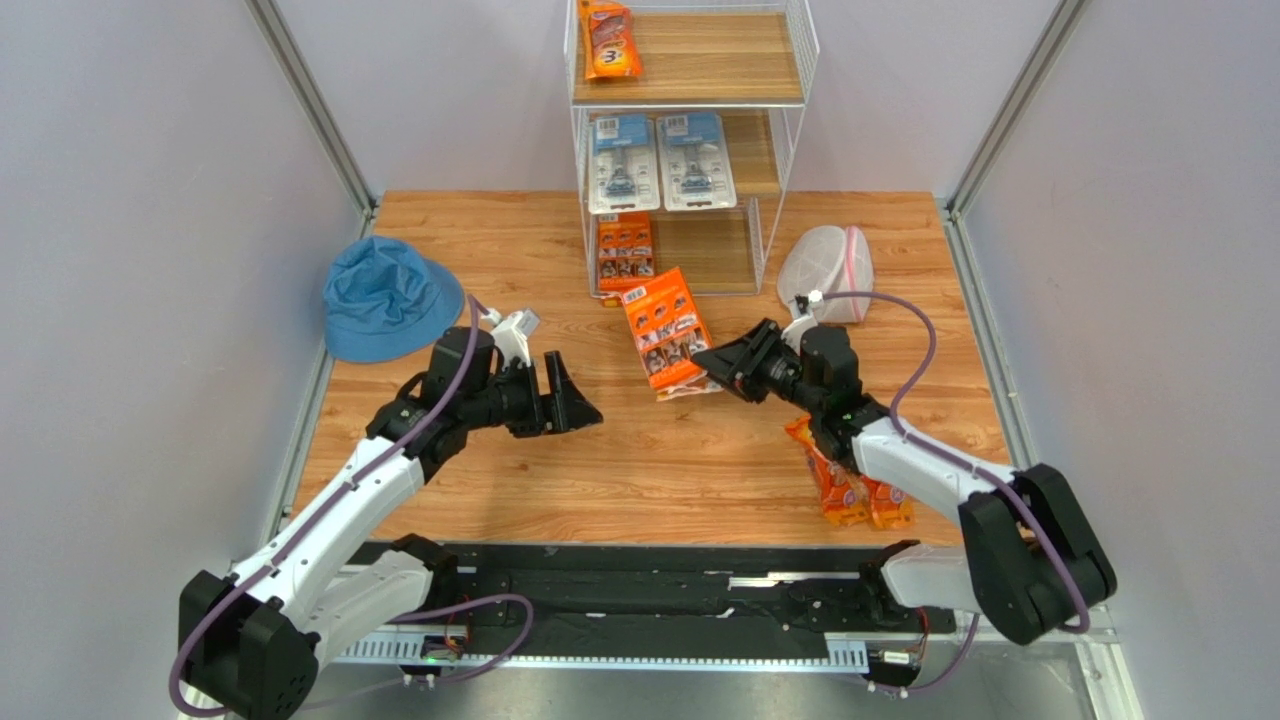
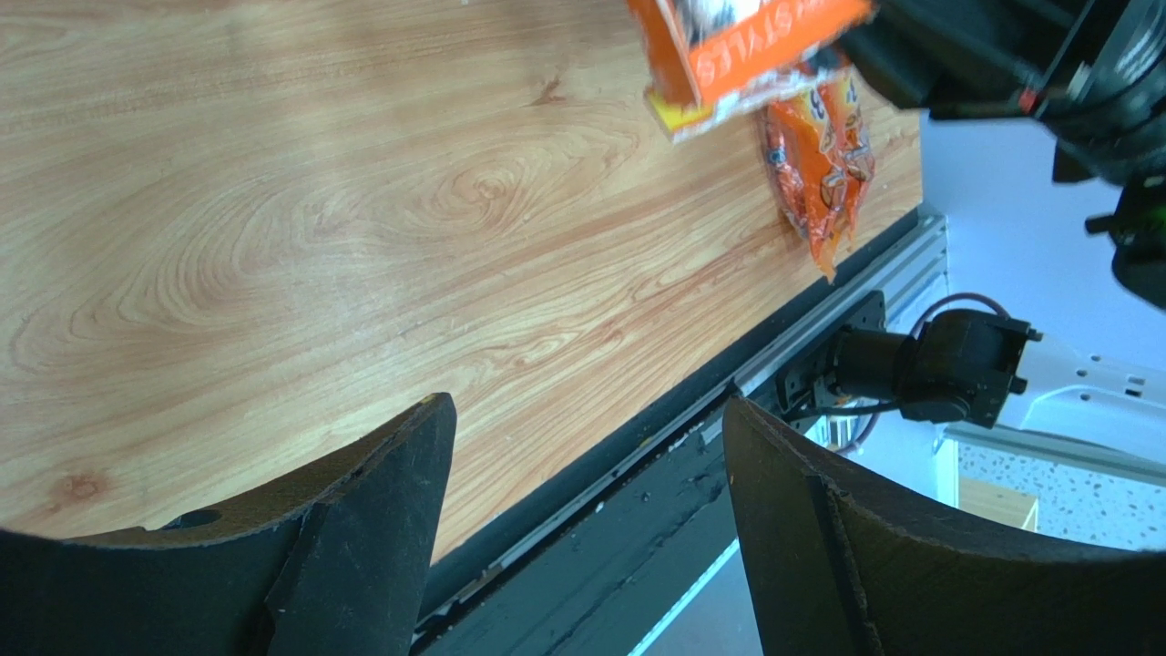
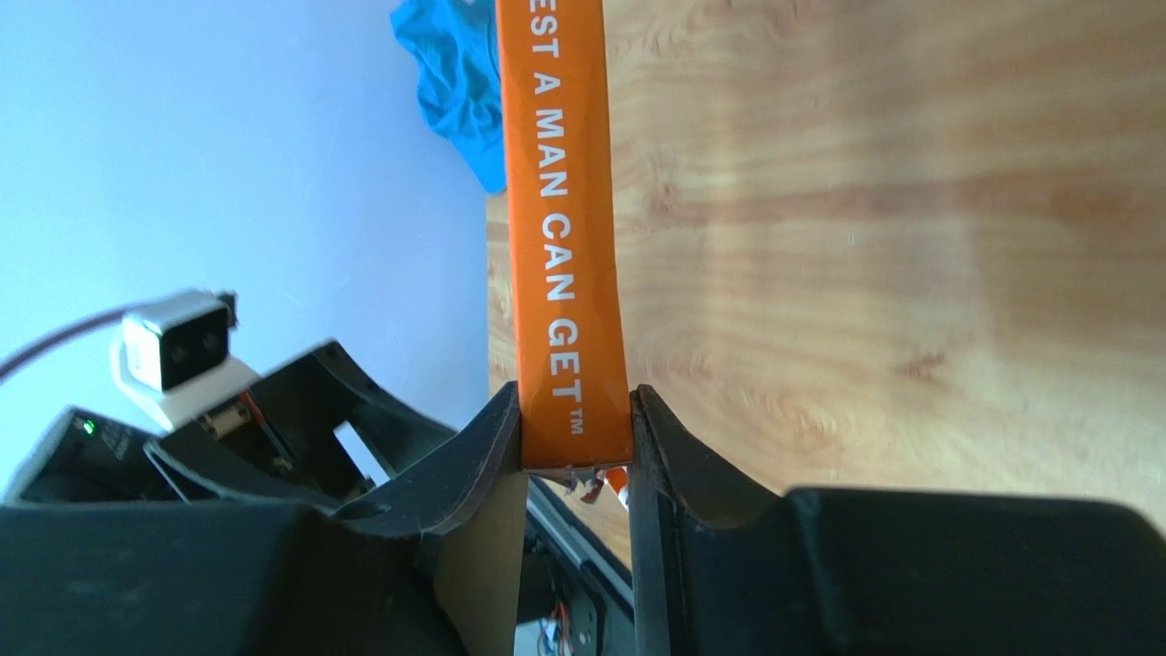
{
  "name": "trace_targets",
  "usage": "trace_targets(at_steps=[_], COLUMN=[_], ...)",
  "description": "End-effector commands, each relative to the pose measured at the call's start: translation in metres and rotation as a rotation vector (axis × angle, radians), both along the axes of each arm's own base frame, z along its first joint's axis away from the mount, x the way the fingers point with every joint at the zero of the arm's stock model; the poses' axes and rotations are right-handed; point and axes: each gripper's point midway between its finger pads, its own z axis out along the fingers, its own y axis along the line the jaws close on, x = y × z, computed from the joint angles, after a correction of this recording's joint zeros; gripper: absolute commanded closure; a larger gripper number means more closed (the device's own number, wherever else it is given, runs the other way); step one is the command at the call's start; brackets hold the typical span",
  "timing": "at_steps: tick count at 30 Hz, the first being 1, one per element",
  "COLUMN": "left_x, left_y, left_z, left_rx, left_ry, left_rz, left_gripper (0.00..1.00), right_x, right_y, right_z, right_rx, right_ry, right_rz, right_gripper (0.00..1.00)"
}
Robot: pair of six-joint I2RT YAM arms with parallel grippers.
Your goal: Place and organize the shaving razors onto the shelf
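My right gripper [image 1: 718, 369] is shut on the edge of a flat orange razor multi-pack [image 1: 669, 332], held above the table in front of the shelf [image 1: 796, 113]; in the right wrist view the pack's orange edge [image 3: 559, 219] runs up from between the jaws. Long orange razor bags [image 1: 845, 483] lie under my right arm and show in the left wrist view [image 2: 819, 151]. The shelf holds an orange pack [image 1: 609, 39] on top, two white/blue blister cards [image 1: 661, 161] in the middle and an orange pack [image 1: 624, 252] at the bottom. My left gripper [image 1: 583, 398] is open and empty, left of the held pack.
A blue bucket hat [image 1: 388, 297] lies at the table's left side. A white mesh bag with pink trim [image 1: 825, 275] sits right of the shelf's foot. The black rail [image 1: 631, 578] runs along the near edge.
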Motion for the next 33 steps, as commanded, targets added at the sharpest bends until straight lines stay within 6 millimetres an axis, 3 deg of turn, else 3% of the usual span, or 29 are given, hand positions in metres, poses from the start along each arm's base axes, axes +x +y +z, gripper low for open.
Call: trace_targets(at_steps=[1,2,4,5,12,13,14,33], left_x=[-0.001,0.000,0.000,-0.001,-0.002,-0.003,-0.004,-0.016], left_y=[0.002,0.002,0.003,0.003,0.003,0.003,0.001,-0.002], left_z=[-0.001,-0.001,-0.002,-0.003,-0.006,-0.006,-0.004,-0.021], left_rx=[0.014,0.016,0.021,0.023,0.035,0.032,0.021,-0.013], left_ry=[-0.026,-0.030,-0.029,-0.026,-0.023,-0.022,-0.023,0.010], left_rz=[-0.010,-0.009,-0.012,-0.013,-0.028,-0.034,-0.045,-0.075], left_gripper=[0.20,0.20,0.20,0.20,0.20,0.20,0.20,0.21], right_x=[0.035,0.043,0.056,0.063,0.110,0.118,0.124,0.193], right_y=[0.004,0.003,0.002,0.002,0.001,-0.002,-0.001,-0.013], right_z=[0.045,0.037,0.041,0.032,0.026,0.018,0.025,-0.009], right_rx=[0.061,0.056,0.080,0.080,0.137,0.144,0.166,0.189], right_ry=[-0.149,-0.129,-0.137,-0.116,-0.115,-0.092,-0.113,-0.039], right_rz=[0.023,0.017,0.007,0.004,-0.024,-0.032,-0.028,-0.153], right_gripper=[1.00,1.00,1.00,1.00,1.00,1.00,1.00,1.00])
